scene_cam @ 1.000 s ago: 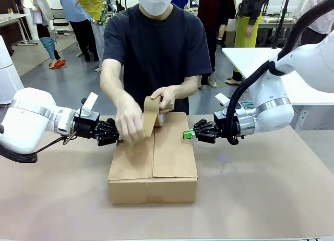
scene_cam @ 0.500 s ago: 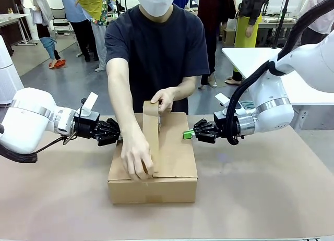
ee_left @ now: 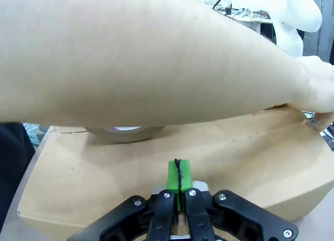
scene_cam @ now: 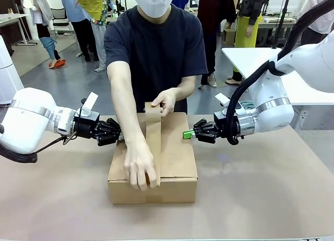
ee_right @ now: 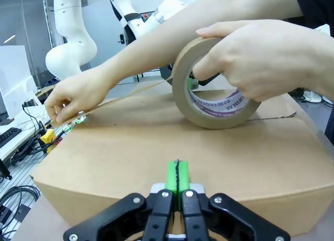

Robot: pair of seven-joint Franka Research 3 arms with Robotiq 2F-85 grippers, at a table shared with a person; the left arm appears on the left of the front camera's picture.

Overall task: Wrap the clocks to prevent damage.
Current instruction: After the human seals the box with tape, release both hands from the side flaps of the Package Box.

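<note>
Front view: forearm hides left tool (scene_cam: 119, 137) tip; both tools pinched empty, right tool (scene_cam: 186, 134) beside box (scene_cam: 175, 152).

Browns, black, white and green around a plain cardboard box

The closed cardboard box (scene_cam: 167, 157) is unprinted light brown, and the strip of paper packing tape (scene_cam: 153, 142) along its top is a slightly darker tan, as is the tape roll (ee_right: 211, 103), whose white inner core bears purple print. The tabletop (scene_cam: 261, 189) is dull pinkish-brown. Both white arms end in black pincers, left pincer (ee_left: 178, 181) and right pincer (ee_right: 177, 178), with bright green pads. The person wears a dark navy T-shirt (scene_cam: 156, 53).
</note>
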